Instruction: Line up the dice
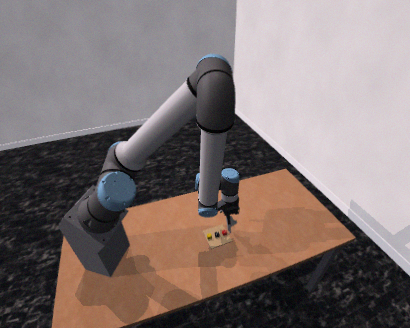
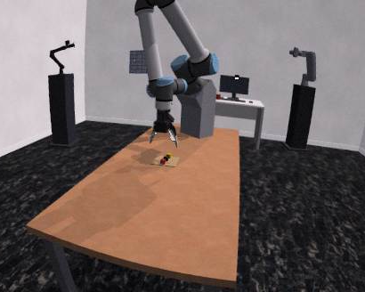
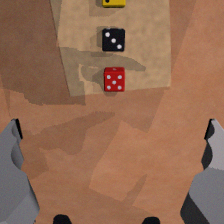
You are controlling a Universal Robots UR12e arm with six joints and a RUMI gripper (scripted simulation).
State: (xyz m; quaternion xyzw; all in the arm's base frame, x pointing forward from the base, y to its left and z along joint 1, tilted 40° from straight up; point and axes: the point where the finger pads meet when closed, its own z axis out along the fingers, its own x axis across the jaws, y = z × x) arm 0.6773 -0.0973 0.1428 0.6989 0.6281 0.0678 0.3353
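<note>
Three dice sit flat in a row on the tan mat. In the wrist view the red die (image 3: pixel 114 79) shows five and lies closest to my fingers, the black die (image 3: pixel 113 40) shows three beyond it, and the yellow die (image 3: pixel 113 3) is cut off at the top edge. In the top view the yellow die (image 1: pixel 209 235), black die (image 1: pixel 217 233) and red die (image 1: pixel 224 232) line up on the mat (image 1: pixel 218 237). My gripper (image 3: pixel 112 120) is open and empty, raised above the table past the red die; it also shows in the exterior view (image 2: pixel 164 139).
The brown table (image 1: pixel 205 241) carries the robot base (image 1: pixel 94 240) at its left end. A white wall (image 1: pixel 337 100) stands close behind the table's right side. Black pedestals (image 2: pixel 61 109) and a desk with a monitor (image 2: pixel 234 86) stand away on the floor.
</note>
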